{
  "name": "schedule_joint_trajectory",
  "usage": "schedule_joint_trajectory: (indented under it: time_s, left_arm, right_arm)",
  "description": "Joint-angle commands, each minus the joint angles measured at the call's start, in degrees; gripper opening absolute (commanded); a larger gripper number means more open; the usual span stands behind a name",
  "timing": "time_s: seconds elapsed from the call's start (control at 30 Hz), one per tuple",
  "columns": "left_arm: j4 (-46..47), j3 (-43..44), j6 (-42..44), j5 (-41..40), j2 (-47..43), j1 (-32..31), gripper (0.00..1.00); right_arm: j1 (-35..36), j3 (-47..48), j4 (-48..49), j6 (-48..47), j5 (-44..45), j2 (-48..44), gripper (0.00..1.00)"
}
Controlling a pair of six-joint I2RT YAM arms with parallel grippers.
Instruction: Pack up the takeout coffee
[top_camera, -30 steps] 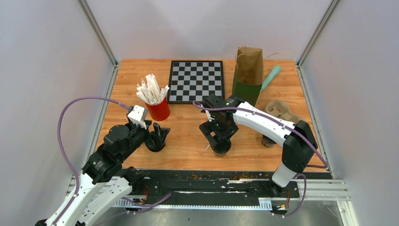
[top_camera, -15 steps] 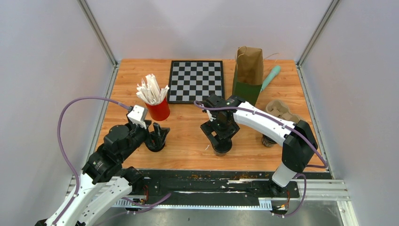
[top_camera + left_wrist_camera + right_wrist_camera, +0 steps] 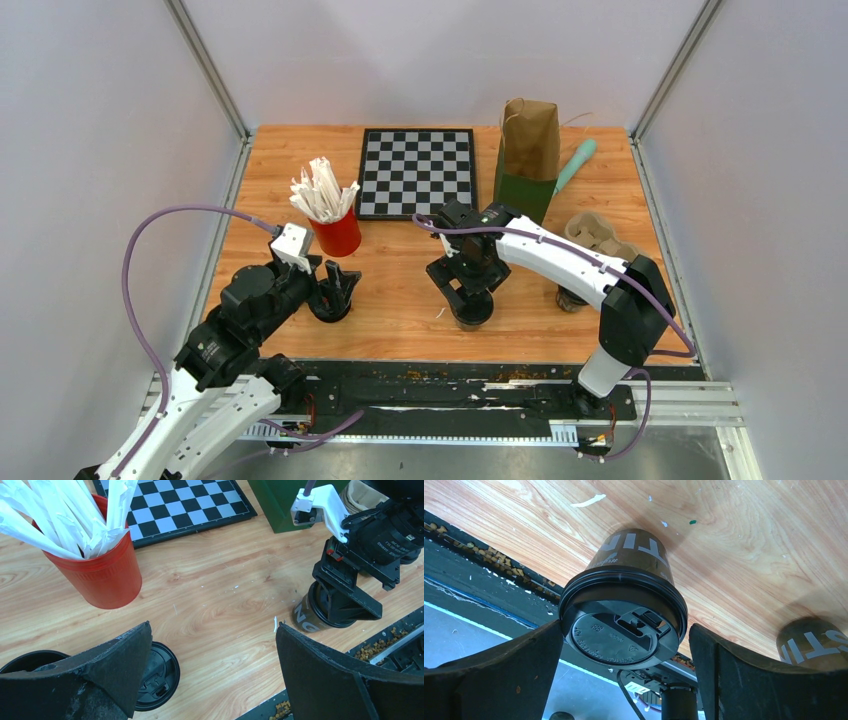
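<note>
Straddling the coffee cup (image 3: pixel 631 555), the right gripper (image 3: pixel 625 630) stands wide open, cup between its jaws.

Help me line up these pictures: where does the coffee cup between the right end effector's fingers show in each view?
Top external: cup low, just right of centre.
Left wrist: cup at right, mid-height.
Right wrist: cup centre frame, lid toward the camera.
Shared landmark: the crumb-strewn black rail beside it.

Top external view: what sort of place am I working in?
Probably a lab test cell, not a café: a wooden tabletop boxed in by plain white panels, with staged props, a checkerboard, a paper bag and a red cup of straws.
</note>
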Motion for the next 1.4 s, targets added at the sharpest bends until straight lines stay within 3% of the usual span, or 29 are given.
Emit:
schedule_joint_trajectory:
  time_s: [0.0, 0.5, 0.63, 0.73, 0.83, 1.03, 1.2, 1.37]
  left_arm:
    - [1.73, -0.18, 1.04, -0.55, 0.20, 0.03, 1.00]
    - [0.66, 0.37, 0.57, -2.56, 0.70, 0.09, 1.00]
    - [0.21, 1.41, 0.30, 4.08, 3.25, 0.09, 1.00]
    - [-0.53, 2.87, -0.87, 12.04, 7.57, 0.06, 0.97]
    - [0.39, 3.97, -2.56, 19.26, 11.87, 0.06, 0.90]
    - [5.75, 4.84, -8.50, 27.65, 19.65, -0.90, 0.77]
    - [7.61, 6.52, -11.07, 24.06, 26.11, -6.82, 0.75]
    - [16.68, 2.68, -16.56, 21.84, 28.94, -7.46, 0.70]
  right_arm:
    - [-0.30, 1.71, -0.14, -0.37, 1.33, -0.93, 0.97]
    - [-0.27, 1.98, -1.41, 1.28, -0.16, -6.86, 0.97]
    - [-0.33, -1.39, 1.06, 2.90, 0.76, -10.58, 0.94]
    - [-1.34, -5.43, 4.62, 4.54, 0.81, -14.45, 0.88]
    - [-3.14, -10.28, 8.78, 5.74, 0.53, -18.45, 0.76]
    - [-4.71, -19.49, 17.80, 6.95, -0.98, -24.88, 0.59]
    - [-5.56, -24.19, 24.85, 6.64, -2.10, -28.57, 0.54]
    - [-6.06, -24.97, 26.38, 4.96, -2.45, -28.82, 0.54]
